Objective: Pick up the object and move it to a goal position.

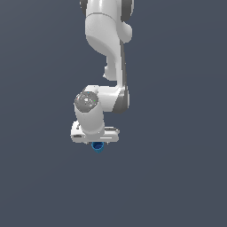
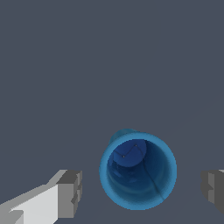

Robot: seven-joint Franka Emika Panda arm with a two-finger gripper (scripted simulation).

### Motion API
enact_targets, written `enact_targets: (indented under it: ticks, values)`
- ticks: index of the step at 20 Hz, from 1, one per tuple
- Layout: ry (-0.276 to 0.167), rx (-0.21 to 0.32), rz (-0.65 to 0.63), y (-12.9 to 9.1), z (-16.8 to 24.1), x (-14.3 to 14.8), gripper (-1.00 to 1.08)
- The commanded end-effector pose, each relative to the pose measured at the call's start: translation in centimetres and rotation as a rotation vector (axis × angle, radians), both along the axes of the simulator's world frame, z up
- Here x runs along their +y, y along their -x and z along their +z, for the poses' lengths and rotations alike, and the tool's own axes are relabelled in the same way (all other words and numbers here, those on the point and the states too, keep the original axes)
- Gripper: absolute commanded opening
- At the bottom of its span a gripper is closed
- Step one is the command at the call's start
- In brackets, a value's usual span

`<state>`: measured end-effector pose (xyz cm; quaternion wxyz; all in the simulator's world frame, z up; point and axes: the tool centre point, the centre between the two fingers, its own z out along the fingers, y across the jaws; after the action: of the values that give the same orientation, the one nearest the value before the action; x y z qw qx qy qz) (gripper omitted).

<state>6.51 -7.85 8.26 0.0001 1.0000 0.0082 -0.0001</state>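
The object is a tiny bright blue round cup; in the exterior view its open rim and dark hollow peek out under the white gripper hand. The wrist view looks straight down into the object, showing a light blue rim and a darker blue hollow. My gripper is open, with one grey finger pad on one side of the cup and the other pad on the opposite side. Gaps show between both pads and the cup wall. In the exterior view the gripper sits directly over the cup, its fingers hidden.
A plain dark grey-blue surface fills both views. The white arm rises from the gripper toward the top of the exterior view. No other objects show.
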Motion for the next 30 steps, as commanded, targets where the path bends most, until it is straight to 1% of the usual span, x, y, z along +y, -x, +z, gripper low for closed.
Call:
enact_targets:
  ticks: [1, 7, 12, 13, 24, 27, 30]
  values:
    - [0.000, 0.001, 0.000, 0.1, -1.1, 0.0, 1.00]
    - [0.000, 0.000, 0.001, 0.1, -3.9, 0.0, 1.00]
    - [0.000, 0.000, 0.001, -0.1, -4.2, 0.0, 1.00]
    - [0.000, 0.000, 0.001, -0.1, -4.2, 0.0, -1.00]
    - [0.000, 0.000, 0.001, 0.0, -4.2, 0.0, -1.00]
    - [0.000, 0.000, 0.001, 0.0, -3.9, 0.7, -1.00]
    - [0.000, 0.000, 0.001, 0.1, -3.1, 2.1, -1.00]
